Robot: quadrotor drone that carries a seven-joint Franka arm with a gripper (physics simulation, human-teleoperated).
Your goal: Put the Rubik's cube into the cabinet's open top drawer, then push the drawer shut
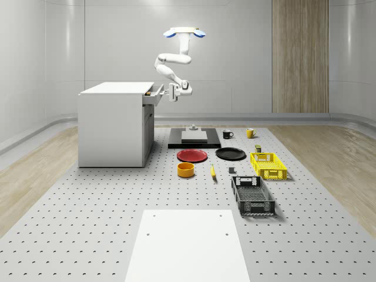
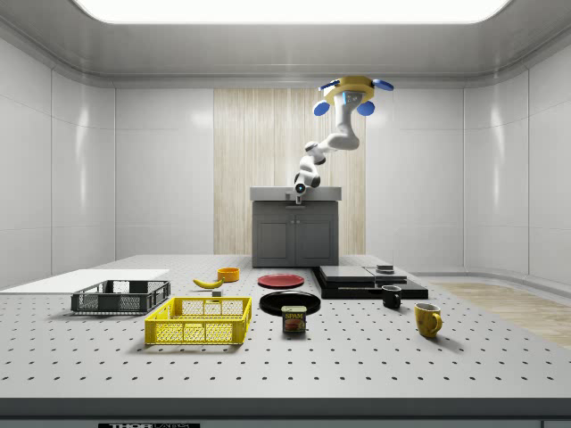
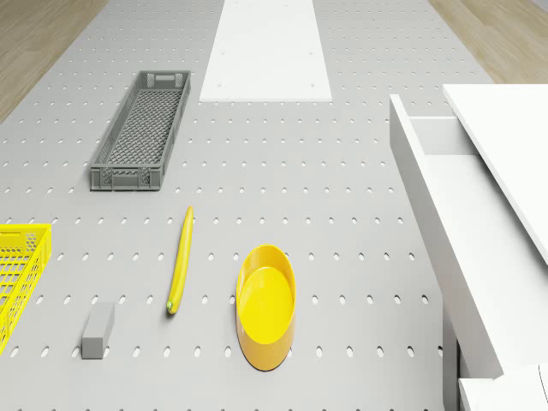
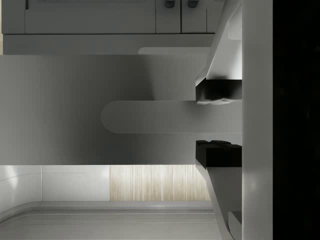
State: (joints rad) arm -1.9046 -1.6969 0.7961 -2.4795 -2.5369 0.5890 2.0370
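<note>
The white cabinet (image 1: pixel 111 129) stands at the whole-scene view's left, its top drawer (image 1: pixel 154 98) out a short way. A small yellowish speck shows at the drawer's upper edge; I cannot tell what it is. The drone (image 1: pixel 183 32) hovers high beside the cabinet's drawer side, arm bent down. My gripper (image 1: pixel 169 93) sits right against the drawer front. In the wrist view my gripper (image 4: pixel 218 122) is open, its black pads (image 4: pixel 218 90) standing on either side of the drawer's long handle (image 4: pixel 150 116). The drawer (image 3: pixel 445 248) also juts out under the cabinet top in the drone view.
On the floor beside the cabinet lie a red plate (image 1: pixel 192 155), a black plate (image 1: pixel 230 154), a yellow bowl (image 3: pixel 266 304), a banana (image 3: pixel 180 257), a yellow crate (image 1: pixel 268 165) and a grey crate (image 3: pixel 141 128). A black platform (image 1: pixel 194 138) stands behind them.
</note>
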